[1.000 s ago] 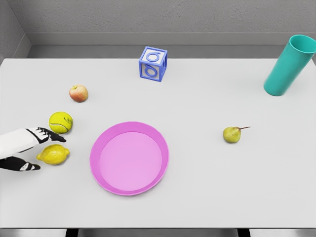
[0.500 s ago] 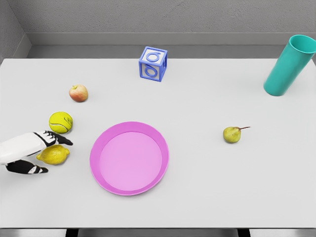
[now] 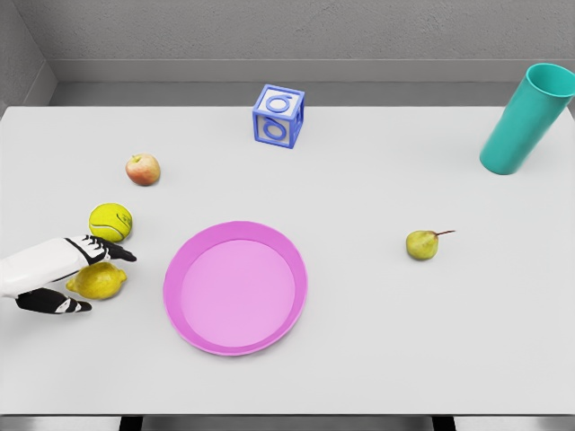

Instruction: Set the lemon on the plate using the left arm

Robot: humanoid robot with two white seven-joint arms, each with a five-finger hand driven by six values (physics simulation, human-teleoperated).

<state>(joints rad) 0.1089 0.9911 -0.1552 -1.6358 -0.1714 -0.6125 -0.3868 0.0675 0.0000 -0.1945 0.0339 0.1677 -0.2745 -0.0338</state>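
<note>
Table [image 3: 377, 359]: white, seen from my head camera, carrying seven loose items.

Lemon [image 3: 101, 281]: yellow, lying on the tabletop near the left edge, just left of the plate and not on it.

My left hand [image 3: 56, 274]: entering from the left edge, white with black fingertips. Fingers [image 3: 110, 252] reach across the far side of the lemon and the thumb [image 3: 61, 305] sits on its near side, so the hand brackets the fruit. I cannot tell whether the fingers actually press it; the lemon rests on the table.

Plate [image 3: 176, 269]: round, pink, with a raised rim, toward the near edge, left of centre; nothing in it.

Tennis ball [image 3: 110, 221]: yellow-green, just beyond the lemon, close to my fingertips.

Apple [image 3: 143, 169]: red and yellow, farther back along the left side.

Toy block [image 3: 278, 115]: blue and white, with a ring pattern on its faces, near the far edge at centre.

Cup [image 3: 526, 119]: teal, upright, at the far right corner.

Pear [image 3: 421, 243]: yellow-green, stem pointing right, well right of the plate.
</note>
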